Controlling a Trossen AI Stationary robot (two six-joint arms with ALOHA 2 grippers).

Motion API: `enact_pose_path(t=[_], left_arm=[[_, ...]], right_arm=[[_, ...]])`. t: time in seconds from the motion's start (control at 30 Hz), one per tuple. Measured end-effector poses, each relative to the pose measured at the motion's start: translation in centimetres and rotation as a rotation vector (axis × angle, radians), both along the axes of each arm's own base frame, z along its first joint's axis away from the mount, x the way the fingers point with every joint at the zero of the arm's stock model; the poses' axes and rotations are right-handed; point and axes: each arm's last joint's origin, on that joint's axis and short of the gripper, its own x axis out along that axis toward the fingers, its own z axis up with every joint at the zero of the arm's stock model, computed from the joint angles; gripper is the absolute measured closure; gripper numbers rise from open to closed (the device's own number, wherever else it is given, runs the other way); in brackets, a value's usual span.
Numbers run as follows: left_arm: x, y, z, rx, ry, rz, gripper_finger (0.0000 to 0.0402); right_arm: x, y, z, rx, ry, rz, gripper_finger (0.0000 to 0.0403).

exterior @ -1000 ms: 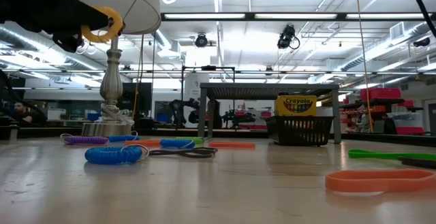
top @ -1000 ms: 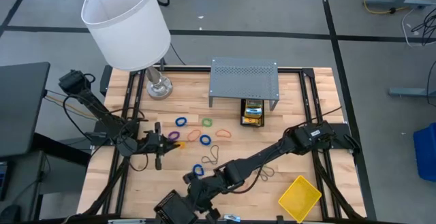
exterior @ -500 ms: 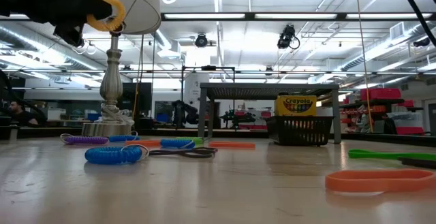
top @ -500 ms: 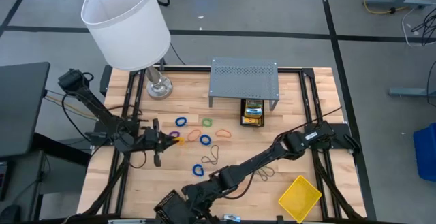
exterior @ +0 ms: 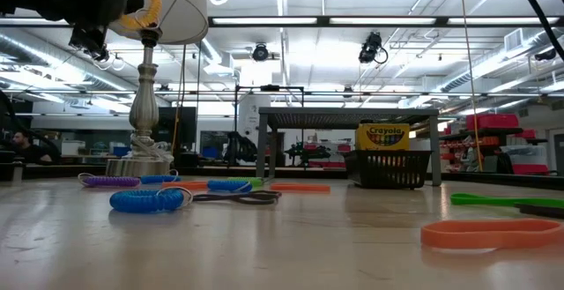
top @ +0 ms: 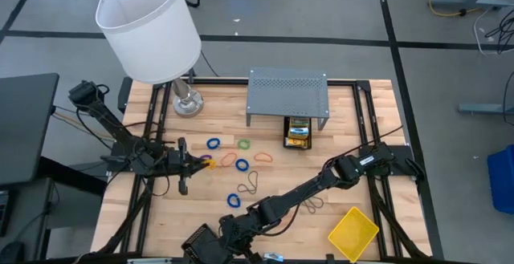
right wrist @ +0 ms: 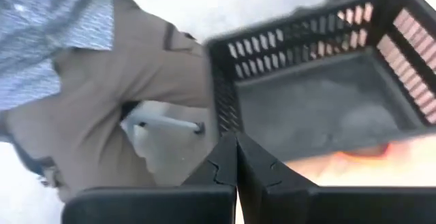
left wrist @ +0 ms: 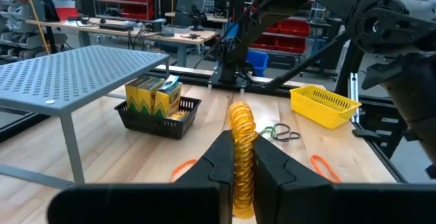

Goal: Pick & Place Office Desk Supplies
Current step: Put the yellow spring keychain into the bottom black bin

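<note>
The tabletop (top: 337,136) was pale wooden planks in a black frame, set on a grey floor crossed by dark lines; beyond it the low view showed a workshop with strip lights and red bins. One white-shaded lamp (top: 149,28) stood at about ten o'clock and one grey perforated shelf (top: 287,94) at twelve, with one black mesh tray (top: 298,141) of crayon boxes (left wrist: 155,94) just under its front edge. One yellow tray (top: 353,233) lay at five o'clock. About eight loose rubber bands (top: 241,156) were scattered around the centre. The left gripper (top: 201,161), at nine o'clock, had its fingers (left wrist: 221,159) closed on a yellow coiled band (left wrist: 241,152), held above the tabletop. The right gripper (top: 210,238), at six o'clock, had its fingers pressed together on nothing, close to a second black mesh tray (right wrist: 320,88); its wrist view also showed a person's trousers (right wrist: 122,101).
</note>
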Motion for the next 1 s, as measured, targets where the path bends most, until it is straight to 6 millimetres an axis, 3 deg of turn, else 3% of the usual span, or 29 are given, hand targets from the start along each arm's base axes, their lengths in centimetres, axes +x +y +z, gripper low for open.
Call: enact_pose_path(t=[0.23,0.47,0.67,0.83,1.0], left_arm=[[0.0,0.0,0.0,0.006,0.001,0.000,0.0377],[0.0,0.0,0.0,0.006,0.001,0.000,0.0377],[0.0,-0.3,0.0,-0.030,-0.002,-0.082,0.0377],[-0.7,-1.5,0.0,-0.100,0.005,-0.279,0.0377],[-2.1,-2.9,-0.1,-0.134,0.021,-0.421,0.0377]], right_arm=[[-0.1,0.7,0.4,0.094,0.000,0.074,0.0403],[0.2,0.9,0.4,0.107,-0.034,0.038,0.0403],[0.1,-0.7,-0.1,-0.066,0.010,-0.076,0.0403],[-0.7,-2.2,2.8,-0.222,-0.038,-0.144,0.0403],[-2.4,-3.5,4.5,-0.447,-0.004,-0.237,0.0403]])
